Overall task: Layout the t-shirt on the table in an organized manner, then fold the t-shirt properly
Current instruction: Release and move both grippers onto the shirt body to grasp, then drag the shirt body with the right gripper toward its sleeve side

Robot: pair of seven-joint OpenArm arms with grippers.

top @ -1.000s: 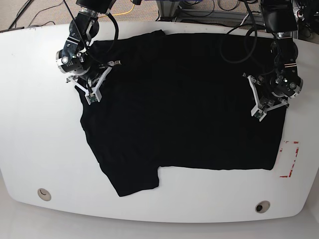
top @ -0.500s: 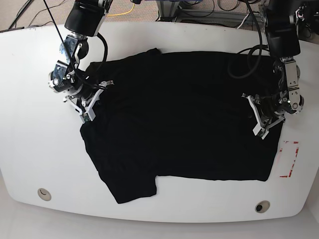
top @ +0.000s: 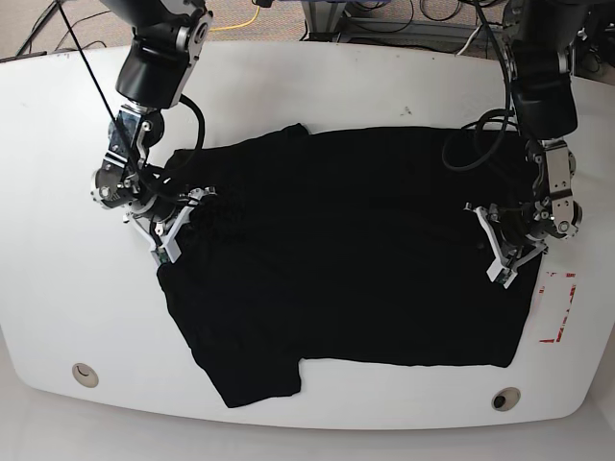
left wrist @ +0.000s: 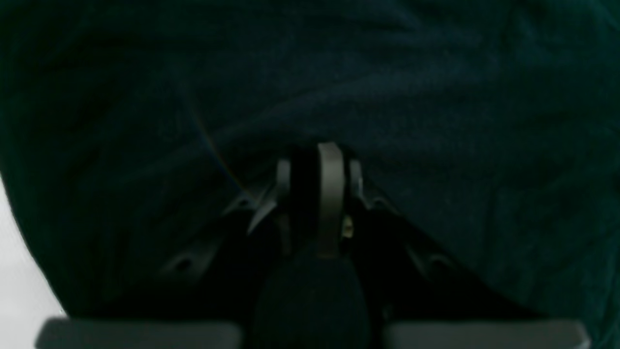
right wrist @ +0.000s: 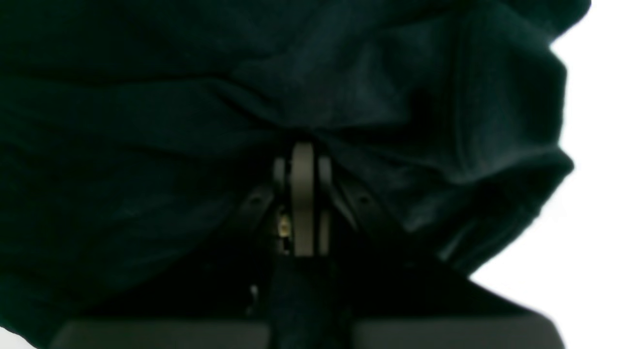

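Both wrist views are dark and blurred; we cannot make out the tips of the left claw (left wrist: pixel 317 155) or the right claw (right wrist: pixel 302 150), buried in the t-shirt (top: pixel 346 250). The worktop (top: pixel 58 279) is cut off at the base view's edges.

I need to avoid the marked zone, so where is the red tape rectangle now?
In the base view the red tape mark sits near the table's right edge, just beyond the t-shirt's lower right corner, below the left gripper.
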